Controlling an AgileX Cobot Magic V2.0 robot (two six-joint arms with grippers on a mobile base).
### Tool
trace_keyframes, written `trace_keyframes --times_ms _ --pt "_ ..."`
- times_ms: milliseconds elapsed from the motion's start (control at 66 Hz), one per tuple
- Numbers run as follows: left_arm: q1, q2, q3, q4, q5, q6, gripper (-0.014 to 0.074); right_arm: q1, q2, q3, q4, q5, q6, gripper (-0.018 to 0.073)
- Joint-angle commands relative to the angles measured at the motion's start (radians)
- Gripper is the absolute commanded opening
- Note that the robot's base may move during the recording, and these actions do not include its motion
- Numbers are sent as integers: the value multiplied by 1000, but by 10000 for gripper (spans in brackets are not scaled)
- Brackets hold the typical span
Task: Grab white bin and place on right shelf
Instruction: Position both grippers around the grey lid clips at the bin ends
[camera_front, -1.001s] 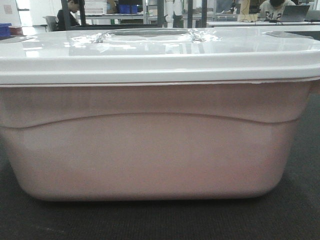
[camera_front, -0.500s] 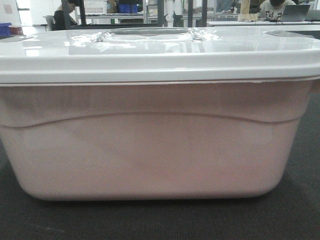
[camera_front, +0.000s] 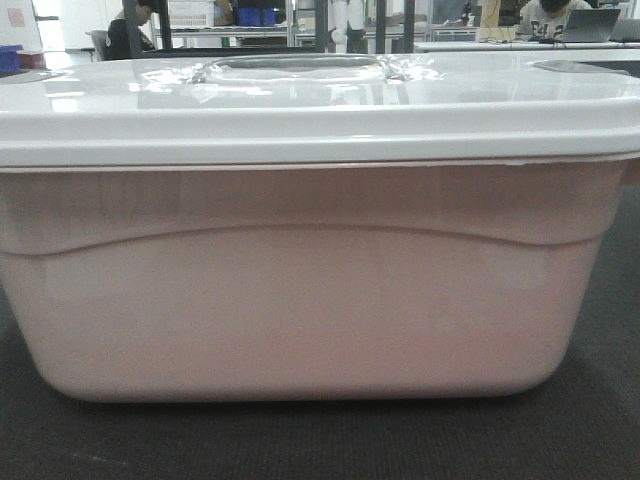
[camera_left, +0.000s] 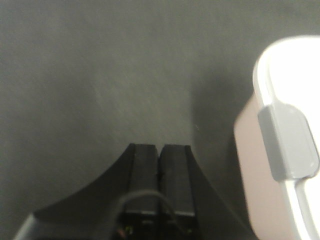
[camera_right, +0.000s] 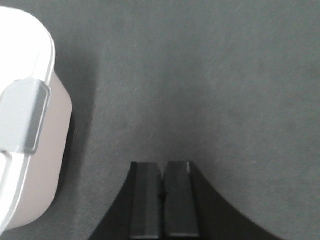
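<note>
- Front view: the frame is nearly filled by the white bin (camera_front: 300, 310), which is set on dark carpet (camera_front: 320, 445) with one long side turned to the camera.
- The bin is closed by a glossy lid (camera_front: 320, 115), and a recessed handle (camera_front: 295, 68) is seen at the lid's middle.
- Behind the bin, a seated person (camera_front: 130, 32), blue crates (camera_front: 255, 16) and a laptop (camera_front: 590, 24) can be made out (all far off and small).
- Left wrist view: the left gripper (camera_left: 159, 152) is seen over bare carpet, its two fingers pressed together with nothing between them.
- One end of the bin is shown at the right edge, fitted with a grey clip (camera_left: 287, 145); the gripper is kept apart from it.
- Right wrist view: the right gripper (camera_right: 161, 170) is likewise closed on nothing, above the carpet.
- The bin's opposite end is seen at the left edge, carrying the other grey clip (camera_right: 22, 115), well clear of the fingers.
</note>
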Motion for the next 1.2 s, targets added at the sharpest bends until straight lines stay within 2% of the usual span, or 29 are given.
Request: trace_keyframes --times_ms 0,136,288,455,531,576,606,713,788,864,925,1077,1183 --pt "1 40 -41 -94 -46 -5 -126 3 56 -51 43 -47 0 74" --pt "1 99 -41 -162 -49 -5 -126 3 128 -51 148 -51 0 74" --pt "1 151 -41 -189 -50 -5 -126 3 188 -51 251 -70 0 74" --pt "1 169 -43 -189 -80 -5 -126 3 231 -51 277 -75 0 81" --pt "1 169 -43 -189 -97 -5 -125 3 240 -52 277 -74 0 132" --pt "1 169 -43 -189 -99 -3 -115 3 242 -52 276 -74 0 219" --pt "1 169 -43 -185 -99 -1 -99 3 242 -52 276 -80 0 262" --pt "1 169 -43 -175 -88 32 39 3 242 -53 276 -106 0 521" --pt "1 169 -43 -184 -95 32 211 3 242 -53 279 -120 0 629" --pt "1 169 -45 -229 -106 32 343 3 242 -54 299 -120 1 637" --pt "1 169 -49 -266 -106 32 390 3 242 -63 327 -105 1 632" --pt "1 170 -78 -362 -72 32 388 3 242 -102 381 -50 0 631" --pt "1 170 -117 -390 -42 32 388 3 242 -124 403 -39 0 631"
